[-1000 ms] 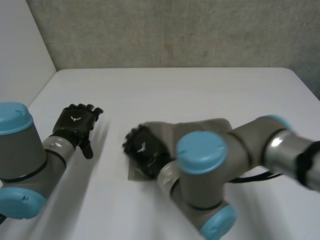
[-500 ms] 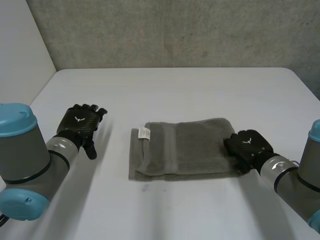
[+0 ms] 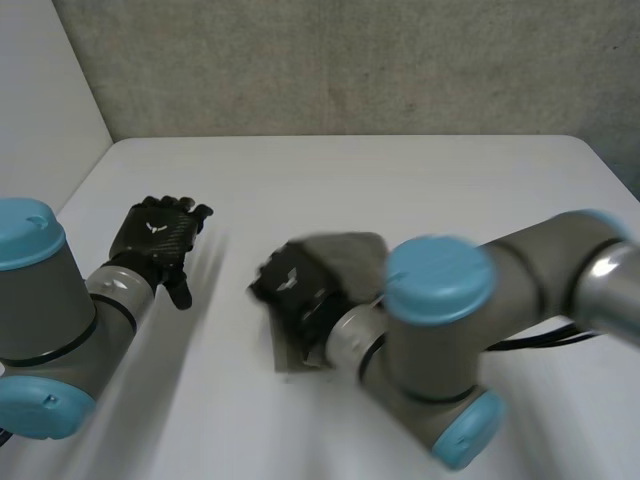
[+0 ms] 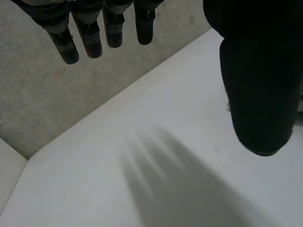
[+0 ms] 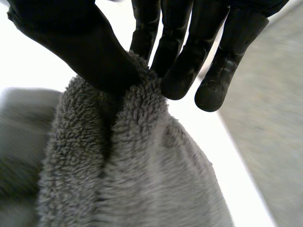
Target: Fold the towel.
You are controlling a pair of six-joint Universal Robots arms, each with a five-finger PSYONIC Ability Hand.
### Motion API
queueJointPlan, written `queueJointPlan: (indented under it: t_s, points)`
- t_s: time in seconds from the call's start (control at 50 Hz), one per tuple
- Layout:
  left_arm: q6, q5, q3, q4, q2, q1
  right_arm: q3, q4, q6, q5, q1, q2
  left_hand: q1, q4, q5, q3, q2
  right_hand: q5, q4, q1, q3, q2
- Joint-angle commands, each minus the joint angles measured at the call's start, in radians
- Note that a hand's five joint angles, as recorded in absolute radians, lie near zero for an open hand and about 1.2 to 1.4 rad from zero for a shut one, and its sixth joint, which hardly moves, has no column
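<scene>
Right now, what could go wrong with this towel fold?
1. The right hand holds the towel only by a pinch between thumb and fingers, so the cloth could slip out.
2. The left hand is open over bare table, off the towel, so nothing pins it. It may drag or bunch instead of folding flat.

Grey towel, black fingers, seemingly plain white table.

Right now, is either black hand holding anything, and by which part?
The right hand pinches the grey fluffy terry towel by a bunched-up fold, between thumb and fingers. The left hand is open and holds nothing.
</scene>
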Motion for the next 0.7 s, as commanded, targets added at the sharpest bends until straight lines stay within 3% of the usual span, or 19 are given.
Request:
queueJointPlan:
  t_s: [0.02, 0.04, 0.06, 0.08, 0.1, 0.22, 0.36, 0.5, 0.7]
  points:
    - [-0.023, 0.000, 0.009, -0.003, 0.030, -0.005, -0.065, 0.085, -0.001, 0.016, 0.051, 0.070, 0.007, 0.012, -0.021, 0.011, 0.013, 0.059, 0.053, 0.075, 0.061, 0.075]
    - [-0.033, 0.001, 0.013, -0.003, 0.034, -0.005, -0.048, 0.075, 0.014, 0.021, 0.044, 0.042, 0.007, 0.012, -0.021, 0.011, 0.013, -0.280, -0.286, -0.264, -0.278, -0.264]
    - [-0.041, 0.001, 0.026, -0.003, 0.036, -0.008, -0.023, 0.058, 0.040, 0.030, 0.037, 0.001, 0.016, 0.021, -0.012, 0.020, 0.022, -0.961, -0.966, -0.945, -0.959, -0.944]
    - [-0.041, 0.001, 0.026, -0.003, 0.036, -0.009, -0.023, 0.058, 0.040, 0.030, 0.037, 0.001, 0.016, 0.021, -0.012, 0.020, 0.022, -0.968, -0.973, -0.952, -0.966, -0.951]
    - [-0.049, 0.001, 0.036, -0.008, 0.036, -0.010, 0.019, 0.036, 0.082, 0.041, 0.025, -0.048, 0.027, 0.032, -0.001, 0.031, 0.034, -1.163, -1.168, -1.147, -1.161, -1.146]
    - [-0.102, 0.006, 0.095, -0.011, 0.021, -0.060, 0.180, -0.048, 0.300, 0.047, -0.135, -0.237, 0.033, 0.038, 0.005, 0.037, 0.040, -1.163, -1.168, -1.147, -1.161, -1.146]
    - [-0.183, 0.008, 0.165, -0.029, -0.057, -0.154, 0.221, -0.015, 0.495, 0.045, -0.265, -0.285, 0.042, 0.047, 0.014, 0.046, 0.048, -1.163, -1.168, -1.147, -1.161, -1.146]
    - [-0.285, 0.008, 0.246, -0.098, -0.220, -0.255, 0.127, 0.132, 0.523, -0.008, -0.313, -0.130, 0.042, 0.047, 0.014, 0.046, 0.048, -1.163, -1.168, -1.147, -1.161, -1.146]
    - [-0.291, -0.035, 0.282, -0.155, -0.331, -0.265, 0.014, 0.182, 0.517, -0.027, -0.318, 0.028, 0.048, 0.053, 0.020, 0.052, 0.054, -1.163, -1.168, -1.147, -1.161, -1.146]
